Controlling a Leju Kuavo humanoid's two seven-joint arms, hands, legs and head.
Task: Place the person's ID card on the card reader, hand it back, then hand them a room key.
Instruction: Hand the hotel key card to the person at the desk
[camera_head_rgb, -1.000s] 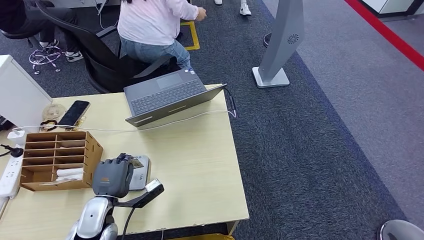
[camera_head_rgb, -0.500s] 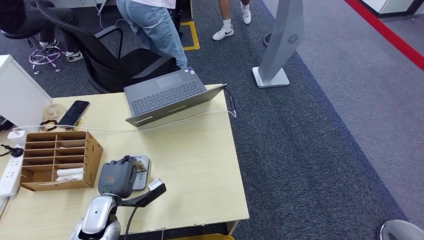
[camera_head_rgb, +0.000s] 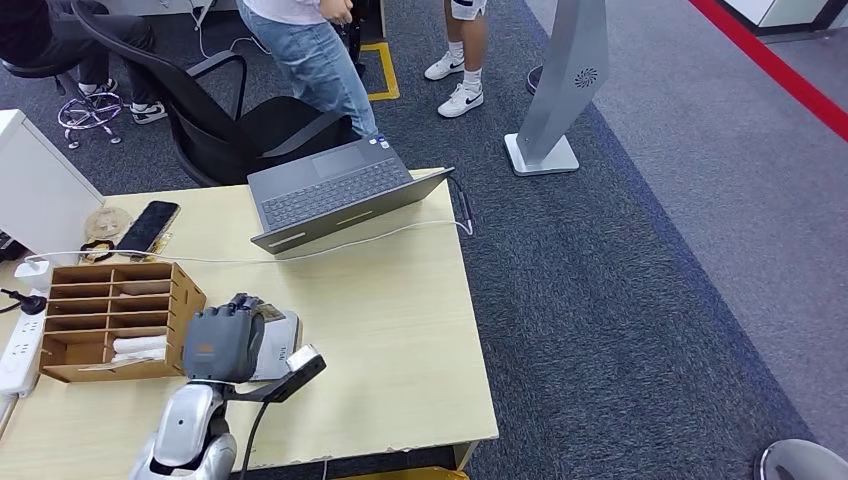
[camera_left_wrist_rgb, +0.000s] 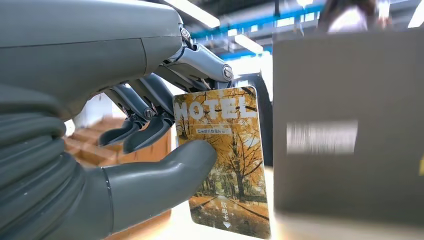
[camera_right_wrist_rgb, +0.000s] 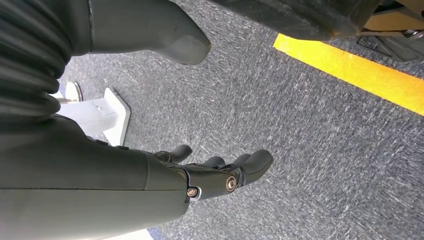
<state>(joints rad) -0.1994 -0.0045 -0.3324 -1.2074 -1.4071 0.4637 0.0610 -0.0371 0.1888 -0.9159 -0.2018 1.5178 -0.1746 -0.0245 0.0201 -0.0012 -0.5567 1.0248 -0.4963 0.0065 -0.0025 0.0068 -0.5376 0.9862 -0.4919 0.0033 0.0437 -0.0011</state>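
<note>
My left hand (camera_head_rgb: 222, 343) hangs over the near left part of the wooden desk (camera_head_rgb: 400, 330), partly covering the grey card reader (camera_head_rgb: 281, 346). In the left wrist view that hand (camera_left_wrist_rgb: 125, 100) pinches a room key card (camera_left_wrist_rgb: 225, 155) between thumb and fingers; the card is upright, printed with "HOTEL" and autumn trees. A person in jeans (camera_head_rgb: 320, 55) stands behind the desk's far edge, beside the black chair (camera_head_rgb: 215, 125). My right hand (camera_right_wrist_rgb: 220, 175) hangs over the carpet with its fingers apart, holding nothing.
A wooden pigeonhole box (camera_head_rgb: 115, 320) stands just left of my left hand. A grey laptop (camera_head_rgb: 335, 190) and its white cable (camera_head_rgb: 330, 250) lie at the far side, a phone (camera_head_rgb: 148, 226) at the far left. A second person's legs (camera_head_rgb: 462, 60) and a grey stand (camera_head_rgb: 555, 100) are on the carpet.
The person in jeans rose from the chair and now stands; a second person's legs came into view. My left hand shifted slightly left over the reader, still holding the card.
</note>
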